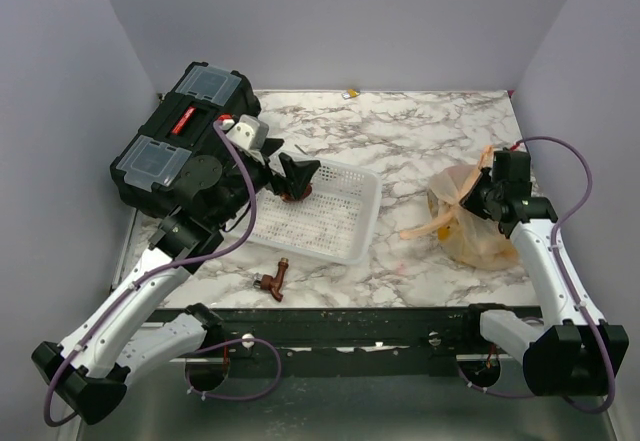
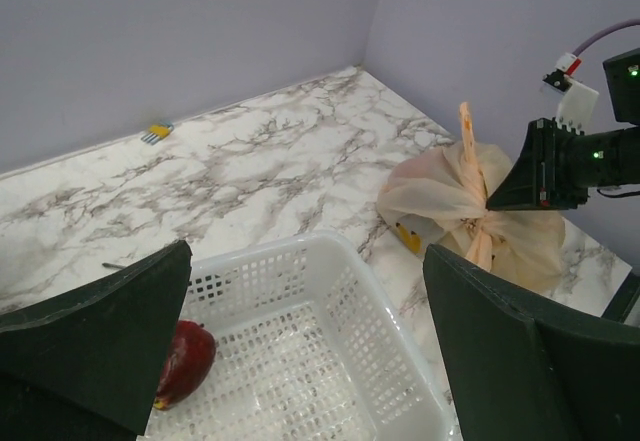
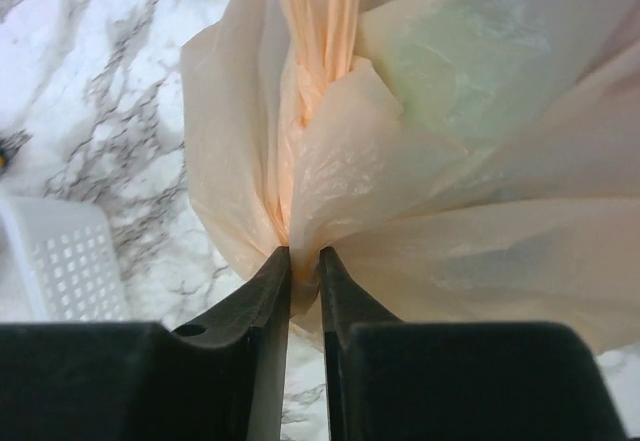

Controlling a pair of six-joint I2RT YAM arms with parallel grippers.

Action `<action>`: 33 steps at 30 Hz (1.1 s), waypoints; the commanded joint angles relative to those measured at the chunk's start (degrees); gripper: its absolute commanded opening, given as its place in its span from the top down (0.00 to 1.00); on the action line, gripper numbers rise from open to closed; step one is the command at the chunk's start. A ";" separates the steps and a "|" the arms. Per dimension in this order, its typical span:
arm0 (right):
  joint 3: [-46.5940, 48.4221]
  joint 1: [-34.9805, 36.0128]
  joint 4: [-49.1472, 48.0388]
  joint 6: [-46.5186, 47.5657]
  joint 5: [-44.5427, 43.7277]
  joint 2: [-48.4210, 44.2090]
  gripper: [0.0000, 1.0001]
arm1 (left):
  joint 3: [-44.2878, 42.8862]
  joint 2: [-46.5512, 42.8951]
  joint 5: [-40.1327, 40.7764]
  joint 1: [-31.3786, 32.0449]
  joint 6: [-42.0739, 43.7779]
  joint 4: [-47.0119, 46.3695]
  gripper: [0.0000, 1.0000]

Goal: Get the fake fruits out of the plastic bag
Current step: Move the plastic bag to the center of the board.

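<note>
at the right end effector [image 3: 305, 256]: closed almost fully, pinching a gathered fold of the plastic bag [image 3: 450, 161] between two dark fingers [image 3: 262, 301]. above the pinch, bunched peach film rising into a twisted handle strip. up and to the right, showing dimly through the film, a pale green shape [image 3: 450, 71]. bag resting on the marbled desk [image 1: 420, 141] at its right side, well apart from the white basket [image 1: 368, 223], with one loop handle trailing left across the marble. low on the bag's basket-facing side, a yellow shape [image 2: 408, 237], too indistinct to name.

at the left end effector [image 2: 307, 251]: wide open, gripping nothing, hovering above the far-left end of the basket. below it, lying on the basket's perforated floor, one dark red fruit [image 2: 186, 361]. behind that arm, at the desk's far-left corner, a black toolbox [image 1: 180, 139] with clear lid compartments. near the front edge, just outside the basket, a small brown tap-shaped piece [image 1: 272, 282]. against the back wall, a tiny yellow item [image 1: 351, 92].
</note>
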State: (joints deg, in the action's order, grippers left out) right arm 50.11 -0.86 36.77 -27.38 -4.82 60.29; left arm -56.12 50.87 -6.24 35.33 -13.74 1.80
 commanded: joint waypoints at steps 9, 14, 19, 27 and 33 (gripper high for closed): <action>-5.38 0.86 -3.88 -0.48 27.45 -2.08 0.92 | -1.42 3.71 -4.60 2.53 -0.02 0.57 0.01; -6.23 6.40 -4.08 -2.17 30.98 -3.10 0.92 | -2.33 7.07 -6.91 3.80 -0.96 1.20 0.01; -5.33 14.07 -3.68 -3.62 27.41 -2.47 0.92 | -4.12 12.61 -7.88 7.05 0.11 3.09 0.01; -5.82 20.02 -6.28 -6.78 23.68 -3.53 0.77 | -5.12 18.52 -4.17 14.13 4.54 4.22 0.01; -3.73 20.11 -0.35 -9.00 14.56 -5.36 0.62 | -5.74 21.58 0.12 17.59 6.77 4.89 0.01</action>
State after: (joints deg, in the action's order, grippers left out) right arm 44.64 18.83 33.08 -34.06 17.72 56.88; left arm -59.75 70.52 -9.78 51.09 -9.56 6.09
